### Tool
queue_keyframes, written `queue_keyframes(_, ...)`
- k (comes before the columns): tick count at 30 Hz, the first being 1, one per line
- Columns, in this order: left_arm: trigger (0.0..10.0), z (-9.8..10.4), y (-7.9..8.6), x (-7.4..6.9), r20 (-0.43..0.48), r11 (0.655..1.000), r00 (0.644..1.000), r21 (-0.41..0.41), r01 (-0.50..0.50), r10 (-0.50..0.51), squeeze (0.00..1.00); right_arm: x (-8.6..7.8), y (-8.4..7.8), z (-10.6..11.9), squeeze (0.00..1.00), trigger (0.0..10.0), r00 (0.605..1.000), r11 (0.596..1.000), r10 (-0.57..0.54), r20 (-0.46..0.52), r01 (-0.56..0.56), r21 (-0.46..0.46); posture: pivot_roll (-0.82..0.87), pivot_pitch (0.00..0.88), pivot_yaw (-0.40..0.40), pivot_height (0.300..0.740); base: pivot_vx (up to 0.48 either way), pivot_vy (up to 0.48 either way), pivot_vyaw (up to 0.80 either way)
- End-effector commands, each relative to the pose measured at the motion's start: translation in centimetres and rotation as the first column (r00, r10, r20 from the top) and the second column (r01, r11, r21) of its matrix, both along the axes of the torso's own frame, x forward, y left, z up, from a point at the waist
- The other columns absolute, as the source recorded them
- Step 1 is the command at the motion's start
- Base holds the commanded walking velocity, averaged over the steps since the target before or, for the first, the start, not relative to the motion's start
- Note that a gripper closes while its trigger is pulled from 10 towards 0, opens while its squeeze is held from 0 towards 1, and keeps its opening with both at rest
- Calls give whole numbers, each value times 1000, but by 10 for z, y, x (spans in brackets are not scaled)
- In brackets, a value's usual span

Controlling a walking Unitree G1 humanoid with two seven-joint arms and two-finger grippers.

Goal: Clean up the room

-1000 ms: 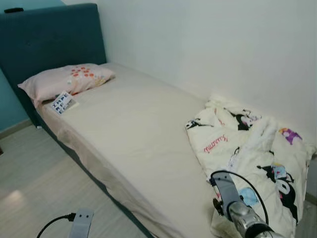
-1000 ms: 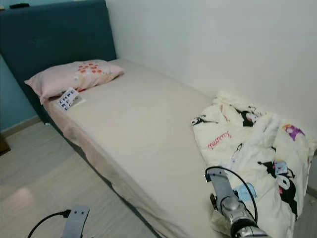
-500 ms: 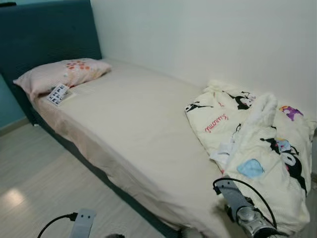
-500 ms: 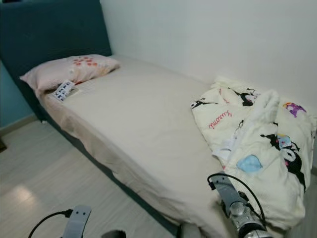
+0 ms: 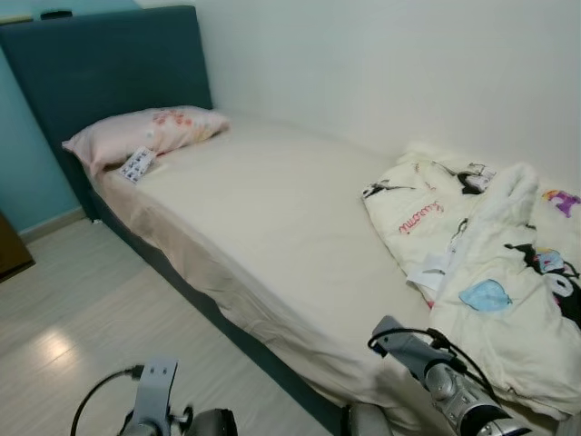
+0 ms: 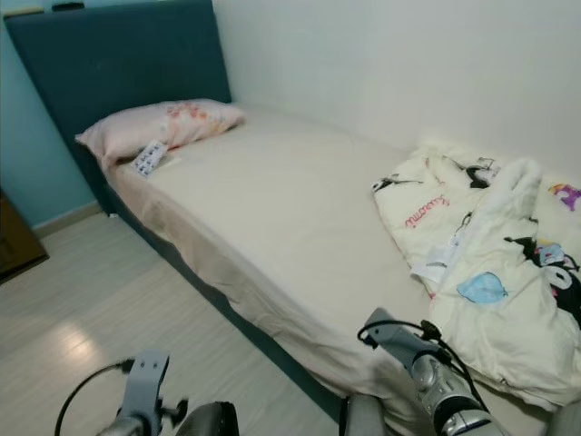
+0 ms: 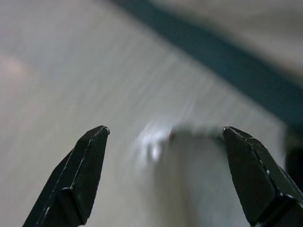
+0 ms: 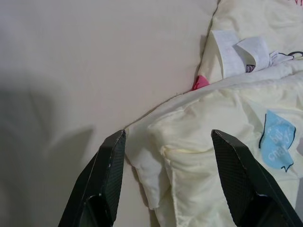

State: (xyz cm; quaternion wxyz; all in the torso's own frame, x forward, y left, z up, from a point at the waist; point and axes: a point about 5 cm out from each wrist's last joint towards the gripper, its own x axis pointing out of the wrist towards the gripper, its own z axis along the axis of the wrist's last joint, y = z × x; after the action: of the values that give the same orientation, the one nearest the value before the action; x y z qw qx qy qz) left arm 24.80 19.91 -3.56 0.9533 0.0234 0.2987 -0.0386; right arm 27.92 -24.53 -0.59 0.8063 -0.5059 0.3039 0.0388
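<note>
Bed [image 5: 272,227]: cream sheet, teal headboard.
Blanket [image 5: 490,282]: crumpled at the foot of the bed, by the wall.
Pillow [image 5: 145,134]: at the head of the bed.
Right tool [image 8: 165,182]: wide open, empty, over the blanket's corner.
Left tool [image 7: 163,177]: wide open, empty, above the floor [image 5: 82,309] beside the bed.

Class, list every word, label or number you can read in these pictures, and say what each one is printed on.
Red script on the blanket: cannot be read.
Blue patch on the blanket: white lettering, too blurred to read.
White tags on the blanket: print too small to read.
Card by the pillow: dark letters, too small to read.
</note>
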Motion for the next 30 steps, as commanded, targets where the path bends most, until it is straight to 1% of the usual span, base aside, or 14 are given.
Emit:
queue_keyframes(1, 10000, 7, 6, 6, 42, 999, 999, 10, 30, -31, 0, 1, -4, 2, 0, 10000, 1000, 999, -13, 14, 13, -39, 0, 115, 8, 597, 0, 0, 0)
queue_keyframes(2, 10000, 9, 6, 7, 54, 999, 998, 8, 44, -45, 0, 1, -8, 4, 0, 10000, 999, 998, -34, 25, 35, -52, 3, 128, 14, 597, 0, 0, 0)
queue_keyframes(7, 10000, 10, 6, 7, 65, 999, 996, 1, 53, -53, 0, 1, -12, 6, 0, 10000, 998, 996, -51, 38, 54, -69, 3, 128, 14, 597, 0, 0, 0)
queue_keyframes(8, 10000, 10, 4, 4, 81, 997, 994, -17, 74, -73, 0, 2, -18, 9, 0, 10000, 995, 994, -82, 60, 86, -66, 17, 173, 24, 592, 0, 0, 0)
queue_keyframes(11, 10000, 9, 1, 2, 89, 996, 992, -29, 88, -85, 0, 2, -21, 11, 0, 10000, 992, 993, -101, 74, 106, -61, 17, 173, 24, 587, 0, 0, 0)
queue_keyframes(12, 10000, 9, -2, 0, 101, 993, 989, -41, 109, -104, 0, 4, -23, 13, 0, 10000, 990, 992, -111, 87, 116, -54, 21, 190, 26, 582, 0, 0, 0)
queue_keyframes(14, 10000, 8, -5, -1, 112, 990, 986, -52, 130, -124, 0, 5, -22, 14, 0, 10000, 989, 992, -110, 98, 115, -45, 23, 206, 26, 577, 0, 0, 0)
queue_keyframes(17, 10000, 10, -13, -5, 149, 980, 974, -75, 182, -169, 0, 8, -21, 17, 0, 10000, 991, 993, -77, 109, 86, -78, 39, 244, 34, 577, 0, 0, 0)
queue_keyframes(18, 10000, 10, -13, -5, 149, 980, 974, -75, 182, -169, 0, 8, -21, 17, 0, 10000, 991, 993, -77, 109, 86, -78, 39, 244, 34, 577, 0, 0, 0)
queue_keyframes(21, 10000, 12, -18, -9, 173, 973, 965, -89, 215, -198, 0, 9, -26, 21, 0, 10000, 993, 986, -41, 107, 58, -159, 47, 276, 42, 577, 0, 0, 0)
queue_keyframes(22, 10000, 12, -18, -9, 173, 973, 965, -89, 215, -198, 0, 9, -26, 21, 0, 10000, 993, 986, -41, 107, 58, -159, 47, 276, 42, 577, 0, 0, 0)
queue_keyframes(24, 10000, 11, -21, -16, 176, 966, 959, -93, 241, -222, 0, 8, -36, 25, 0, 10000, 996, 965, -31, 81, 51, -258, 48, 300, 44, 577, 0, 0, 0)
queue_keyframes(29, 10000, 10, -22, -19, 175, 965, 958, -92, 247, -229, 0, 8, -41, 26, 0, 10000, 996, 955, -36, 76, 57, -290, 49, 304, 45, 577, 0, 0, 0)
queue_keyframes(30, 10000, 9, -22, -21, 175, 964, 957, -93, 250, -231, 0, 7, -43, 27, 0, 10000, 997, 950, -33, 77, 55, -308, 50, 317, 48, 577, 0, 0, 0)
